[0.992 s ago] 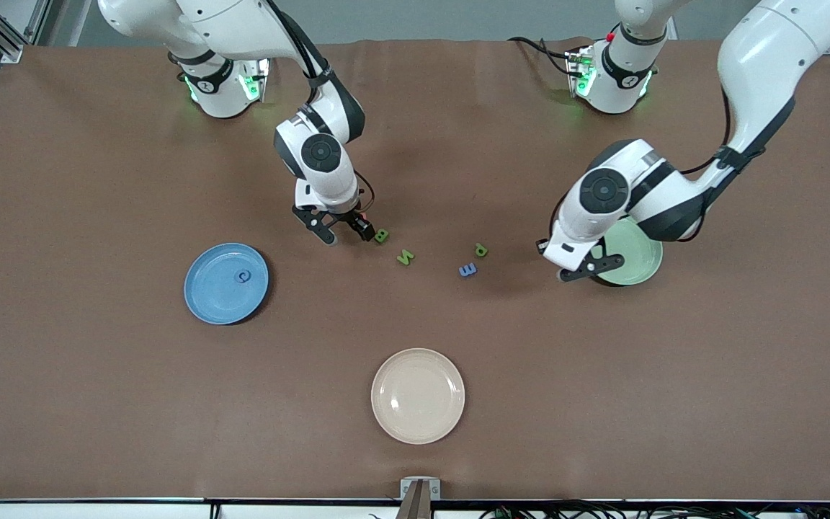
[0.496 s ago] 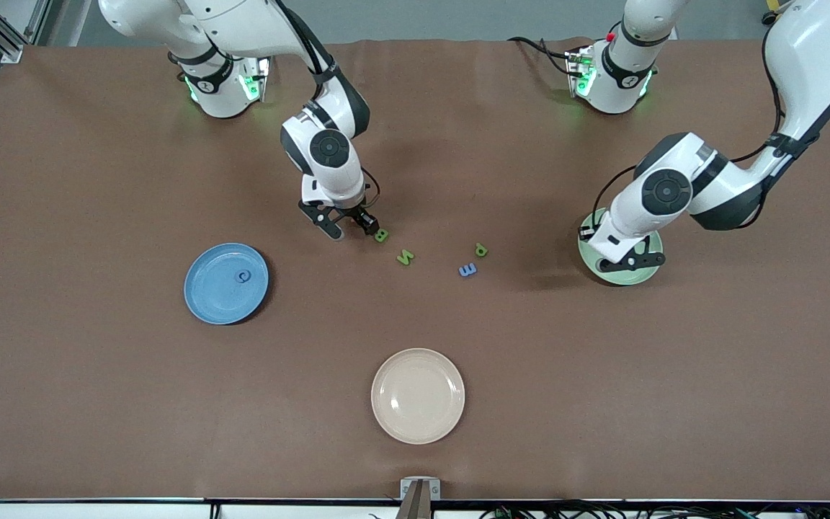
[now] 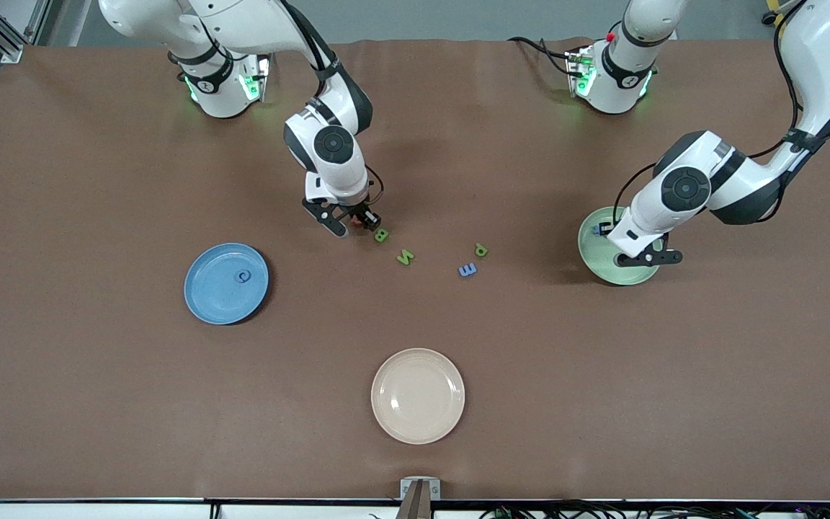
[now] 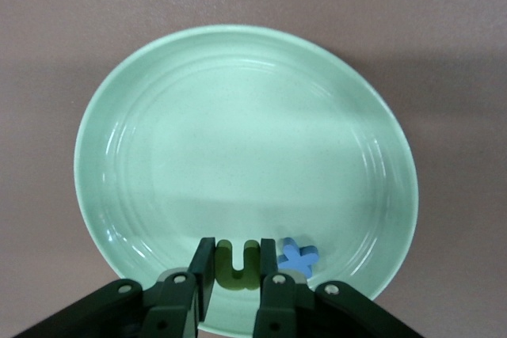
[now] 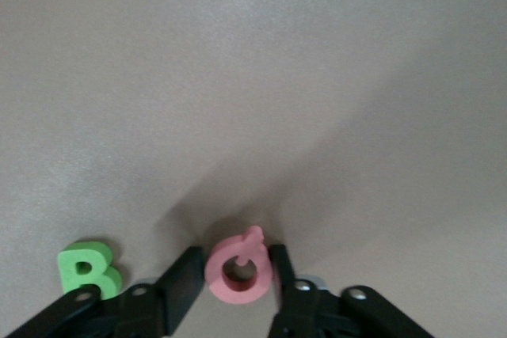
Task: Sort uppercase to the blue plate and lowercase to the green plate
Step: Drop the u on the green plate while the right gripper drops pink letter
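Observation:
The green plate [image 3: 597, 254] sits toward the left arm's end of the table. My left gripper [image 3: 643, 257] is low over it, shut on the green u [image 4: 238, 265]. The blue x [image 4: 299, 256] lies in the plate [image 4: 238, 132] beside the u. My right gripper [image 3: 356, 224] is down at the table, with its fingers closing around the red Q [image 5: 238, 271]. The green B [image 3: 381, 235] lies right beside the Q and also shows in the right wrist view [image 5: 89, 271]. The green N [image 3: 405, 256], green p [image 3: 481, 250] and blue m [image 3: 467, 270] lie mid-table. The blue plate [image 3: 210, 295] holds the blue G [image 3: 243, 276].
A cream plate [image 3: 418, 396] sits nearer the front camera than the loose letters. The brown table mat runs wide around all three plates.
My left gripper has swung from beside the green plate to over it, carrying the u. My right gripper has shifted slightly toward the B and its fingers have narrowed around the Q.

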Action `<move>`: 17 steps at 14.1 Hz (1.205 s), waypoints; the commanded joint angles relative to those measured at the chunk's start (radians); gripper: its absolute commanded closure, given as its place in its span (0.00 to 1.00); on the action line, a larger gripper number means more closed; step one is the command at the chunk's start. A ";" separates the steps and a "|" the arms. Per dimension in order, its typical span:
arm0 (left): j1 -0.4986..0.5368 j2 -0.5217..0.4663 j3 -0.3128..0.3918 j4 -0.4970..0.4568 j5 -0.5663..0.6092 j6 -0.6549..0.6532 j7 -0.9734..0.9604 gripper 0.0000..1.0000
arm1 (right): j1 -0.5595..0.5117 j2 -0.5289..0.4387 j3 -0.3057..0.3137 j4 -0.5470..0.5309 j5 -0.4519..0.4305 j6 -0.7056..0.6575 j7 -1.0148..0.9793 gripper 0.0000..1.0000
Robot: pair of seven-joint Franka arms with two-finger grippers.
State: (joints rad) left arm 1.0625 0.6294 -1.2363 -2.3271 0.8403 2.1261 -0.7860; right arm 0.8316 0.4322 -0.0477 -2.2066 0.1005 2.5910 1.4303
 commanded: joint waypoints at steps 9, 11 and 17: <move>0.021 0.027 0.035 -0.064 0.098 0.057 0.005 0.87 | -0.199 -0.111 -0.017 -0.004 0.015 -0.202 -0.293 0.98; 0.021 0.033 0.038 -0.069 0.099 0.058 0.005 0.84 | -0.277 -0.147 -0.017 -0.002 0.015 -0.245 -0.423 0.98; 0.017 0.044 0.053 -0.074 0.120 0.080 0.002 0.82 | -0.501 -0.170 -0.018 -0.001 0.008 -0.273 -0.770 0.98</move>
State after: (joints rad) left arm 1.0707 0.6652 -1.1906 -2.3895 0.9237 2.1819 -0.7860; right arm 0.4102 0.2809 -0.0830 -2.1852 0.1004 2.3212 0.7678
